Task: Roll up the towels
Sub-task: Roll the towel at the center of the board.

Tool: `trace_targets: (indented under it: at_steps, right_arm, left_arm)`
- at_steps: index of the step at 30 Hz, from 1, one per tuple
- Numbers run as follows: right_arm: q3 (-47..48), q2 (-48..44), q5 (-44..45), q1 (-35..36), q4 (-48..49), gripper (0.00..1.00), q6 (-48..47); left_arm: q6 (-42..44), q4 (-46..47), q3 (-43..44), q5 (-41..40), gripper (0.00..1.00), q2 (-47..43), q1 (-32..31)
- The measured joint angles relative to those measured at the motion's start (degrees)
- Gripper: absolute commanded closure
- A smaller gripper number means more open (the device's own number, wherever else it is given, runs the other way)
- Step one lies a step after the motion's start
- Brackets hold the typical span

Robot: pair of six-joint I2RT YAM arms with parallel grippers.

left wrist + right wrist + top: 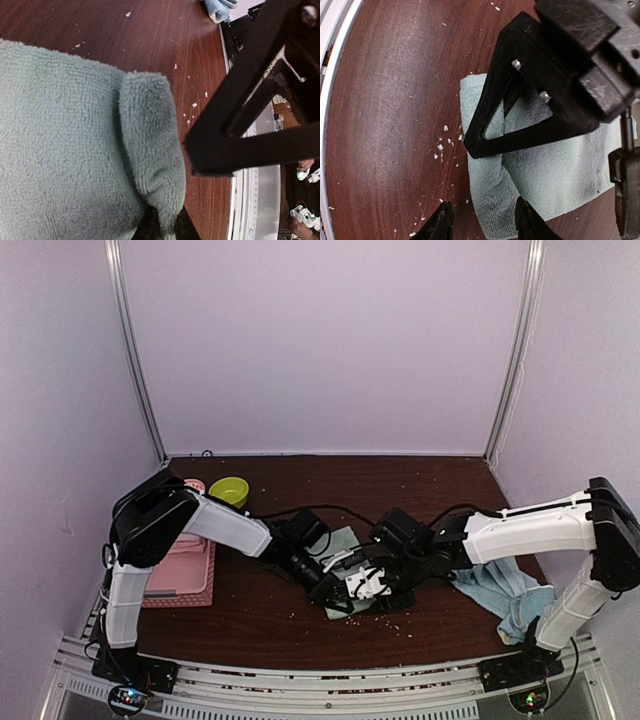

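Right gripper (485,225) is seen part-open, jaws straddling one end of the roll started on the mint green towel (555,170), not clamped. Left gripper (164,227) is narrowed, pinching the same rolled edge close by. Towel is laid mid surface (385,125), mostly flat, one edge curled; light blue towel (505,590) is heaped at the right. Risks judged: roll sprung loose if the thin pinch slips; skewed roll if ends are turned unevenly; crowded grippers knocked together.

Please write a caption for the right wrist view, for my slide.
The right hand straddles the rolled edge of the mint green towel on the dark wooden table.
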Motion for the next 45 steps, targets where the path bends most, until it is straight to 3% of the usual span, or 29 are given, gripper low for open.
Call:
trace_targets:
  at_steps: [8,11,14,17,19,20,27,34,37,45]
  right_arm:
    - [-0.9,5.0,0.9,0.3,2.9,0.58,-1.1]
    - [-1.3,6.4,1.6,0.3,4.4,0.70,-1.0]
    - [-1.3,7.4,2.7,0.3,5.9,0.88,-0.9]
    - [-0.3,8.1,3.5,0.3,5.8,0.94,-0.8]
    - [0.4,8.2,3.5,0.3,4.7,0.95,-0.6]
    - [0.9,8.3,3.5,0.3,3.9,0.96,-0.6]
    - [7.9,10.4,-1.5,0.3,-9.0,0.97,2.1]
    - [18.5,18.7,-10.9,-0.5,-22.6,0.98,4.2]
    - [22.7,22.7,-14.8,-2.4,-27.5,0.98,4.0]
    - [33.7,33.7,-25.9,-8.5,-40.4,0.99,1.2]
  left_arm:
    - [0.0,-0.3,0.2,0.0,0.86,0.1,0.0]
    - [-0.1,-0.5,0.3,0.2,0.80,0.1,0.0]
    - [0.0,-0.6,0.4,0.5,0.71,0.1,0.0]
    - [0.3,-1.4,0.4,-0.4,0.62,-0.9,-0.1]
    - [0.4,-1.9,-0.3,-2.6,0.42,-2.3,-0.1]
    - [0.7,-1.9,-1.0,-3.9,0.37,-3.4,0.0]
    - [0.4,-1.7,-10.3,-14.3,0.38,-14.8,2.4]
    - [-1.1,-1.2,-16.2,-30.4,0.36,-26.1,4.2]
    - [-2.9,-0.7,-19.4,-38.4,0.35,-31.0,5.2]
    - [-4.2,0.0,-23.1,-48.2,0.39,-37.9,8.7]
